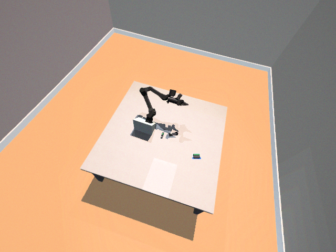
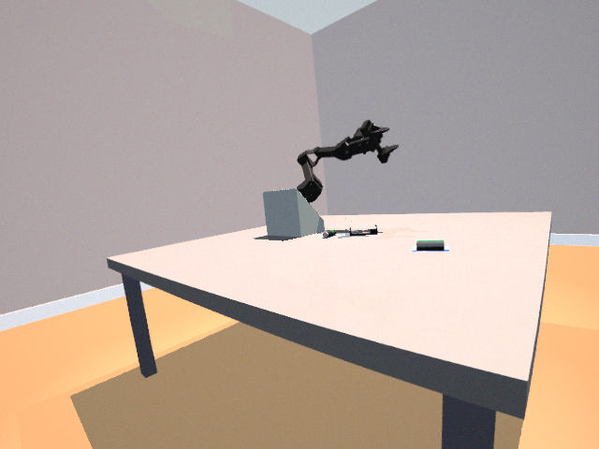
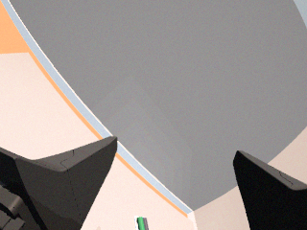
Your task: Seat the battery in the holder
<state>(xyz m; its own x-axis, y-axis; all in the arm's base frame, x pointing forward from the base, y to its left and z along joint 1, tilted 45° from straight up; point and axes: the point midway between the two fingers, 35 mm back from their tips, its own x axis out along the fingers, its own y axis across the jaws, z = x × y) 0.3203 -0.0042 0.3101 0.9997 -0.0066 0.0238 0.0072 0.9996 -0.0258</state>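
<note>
The small battery (image 1: 162,134) (image 2: 329,234), green and dark, lies on the table just in front of the robot's base. A small dark holder (image 1: 174,133) (image 2: 372,230) with raised ends sits beside it, a short gap apart; its spring and lip are too small to tell. My gripper (image 1: 186,103) (image 2: 392,137) (image 3: 178,151) is open and empty, high above the table, its fingers wide apart in the wrist view. It touches neither the battery nor the holder.
A blue-edged plate (image 1: 196,158) (image 2: 416,250) bears a green and dark cylindrical thing (image 1: 196,155) (image 2: 430,245) (image 3: 141,223) farther out on the table (image 1: 122,151) (image 2: 314,284). The grey base block (image 1: 143,128) (image 2: 281,213) stands close to the battery.
</note>
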